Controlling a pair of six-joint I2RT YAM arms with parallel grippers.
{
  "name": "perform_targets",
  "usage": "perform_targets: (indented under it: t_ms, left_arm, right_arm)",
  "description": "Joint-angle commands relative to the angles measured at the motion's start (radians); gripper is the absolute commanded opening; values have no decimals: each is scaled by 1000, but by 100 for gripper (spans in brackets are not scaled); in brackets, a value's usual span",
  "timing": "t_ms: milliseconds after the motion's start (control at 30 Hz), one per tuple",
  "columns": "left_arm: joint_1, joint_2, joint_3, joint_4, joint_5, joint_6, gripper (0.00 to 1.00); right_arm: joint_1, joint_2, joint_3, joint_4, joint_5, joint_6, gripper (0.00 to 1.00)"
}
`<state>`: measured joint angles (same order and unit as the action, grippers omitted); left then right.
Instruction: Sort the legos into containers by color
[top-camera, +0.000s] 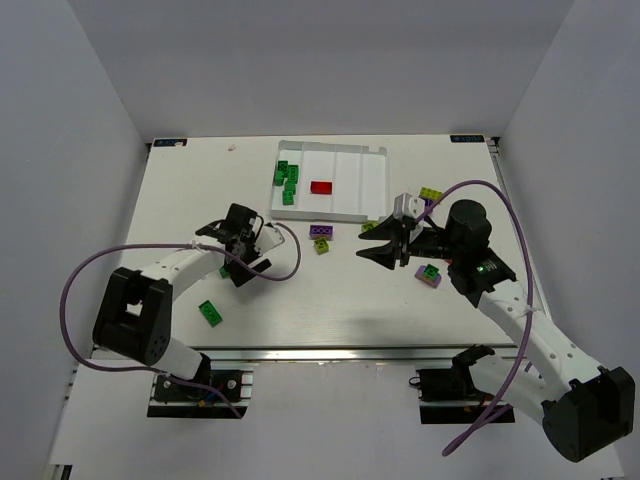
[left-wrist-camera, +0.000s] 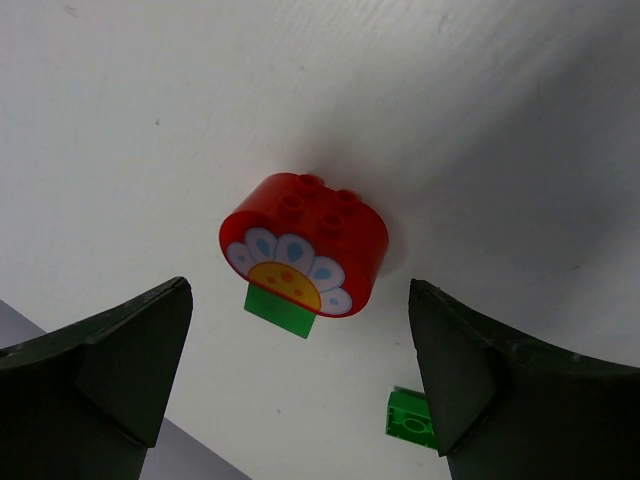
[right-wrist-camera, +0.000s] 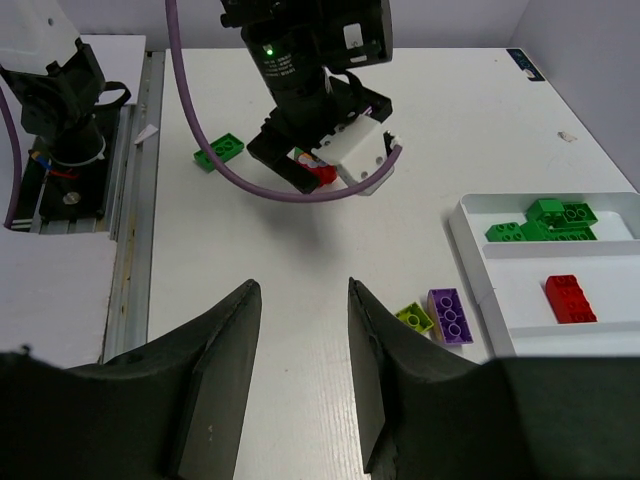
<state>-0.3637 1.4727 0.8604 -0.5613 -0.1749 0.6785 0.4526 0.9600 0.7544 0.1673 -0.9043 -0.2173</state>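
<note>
**Left arm poised for a grasp.** The left gripper (left-wrist-camera: 300, 290) has its jaws spread fully, one on each side of a red rounded brick (left-wrist-camera: 305, 245) with a flower print. The brick lies on the tabletop (top-camera: 180, 190), well apart from the tray (top-camera: 355, 175). How far above the brick the jaws stand cannot be told. A green piece (left-wrist-camera: 280, 305) shows at the brick's lower edge, and whether it is joined to the brick is unclear. Two hazards seem likely on this side. The curved wall may slide out of flat jaws that close off-centre, so the brick skids away. The green piece, if attached, would ride along into the compartment holding the red brick (top-camera: 321, 187), next to the one holding the green bricks (top-camera: 287, 180), and spoil the sort. The right gripper (right-wrist-camera: 305, 290), jaws part-spread and empty, hovers near the purple brick (right-wrist-camera: 450, 315) just outside the tray. Both arms heading for the tray at once could collide.
</note>
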Motion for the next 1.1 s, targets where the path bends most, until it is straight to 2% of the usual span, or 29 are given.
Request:
perform_targets:
  t_ms: [0,333,633,800,833,1033,1067]
  left_arm:
    - [-3,26,45,-40,-9,81,98]
    - [-3,150,100,3,3,104,98]
    - [2,182,101,-18,8,107,92]
    - [6,213,144,-72,43,87,77]
    - [8,225,149,-80,49,82,69]
    - [14,248,173,-126,94,58,61]
    - [14,250,175,-132,98,55,53]
  right_arm:
    - [-3,-9,-7,41,-5,-11,46]
    - [-3,2,-6,37,1,-22,46]
    - [-5,0,-6,35,2,-24,46]
    - [-5,-3,-6,35,2,-24,46]
    - [-5,-4,-6,35,2,-24,46]
    - [-5,-9,-4,35,-1,-24,46]
    - [-5,-9,-4,35,-1,-24,46]
